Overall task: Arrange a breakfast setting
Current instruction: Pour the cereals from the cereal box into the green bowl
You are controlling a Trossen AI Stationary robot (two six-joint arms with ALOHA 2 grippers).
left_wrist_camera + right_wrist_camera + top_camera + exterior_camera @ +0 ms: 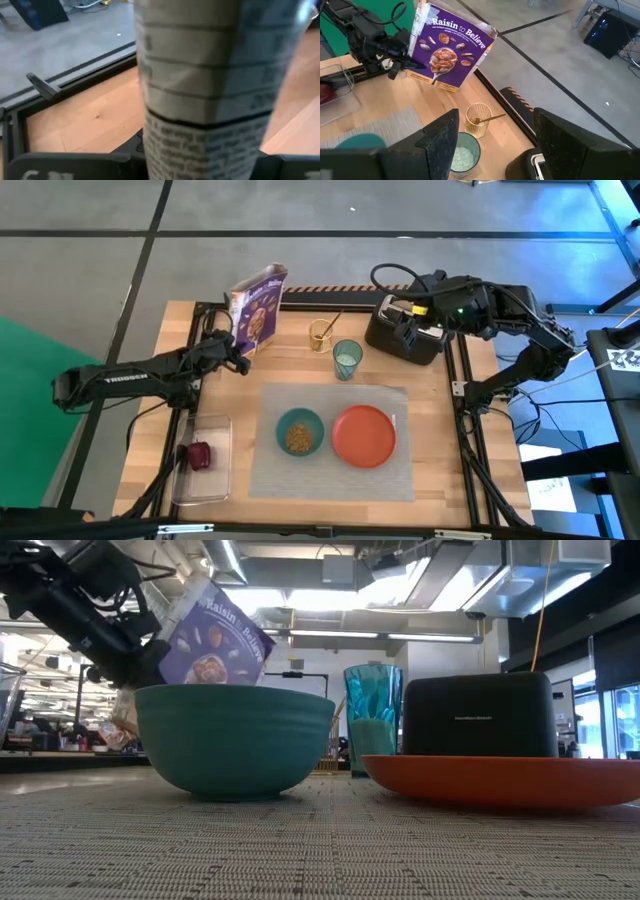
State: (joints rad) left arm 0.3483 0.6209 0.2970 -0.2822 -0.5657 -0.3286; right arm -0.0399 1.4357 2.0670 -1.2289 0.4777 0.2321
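Nearest the low cam is the grey rectangular woven placemat (320,840), w/ the teal ceramic bowl (235,740) and the orange-red round plate (510,780) sitting on it side by side; from above the bowl (299,431) already has brownish cereal in it. Taking the placemat as landmark: the translucent teal cup (347,359) stands just off its far edge, holding something pale; a gold wire holder w/ the gold spoon (322,332) is a bit farther back; the black toaster (405,330) is beyond its far right corner; the clear rectangular plastic tray (203,460) lies just left of it, w/ a small dark-red fruit (199,455) inside. The left gripper (238,355) is clamped on the purple "Raisin to Believe" cereal box (258,305), lifted and tilted, off the placemat's far left corner. The right gripper (425,305) hangs over the toaster, fingers apart, nothing btwn them. No bagel visible. Step looks like parking the box: best to keep it upright so nothing spills, set it down well clear of cup and spoon holder, and release only once it's flat on the wood.
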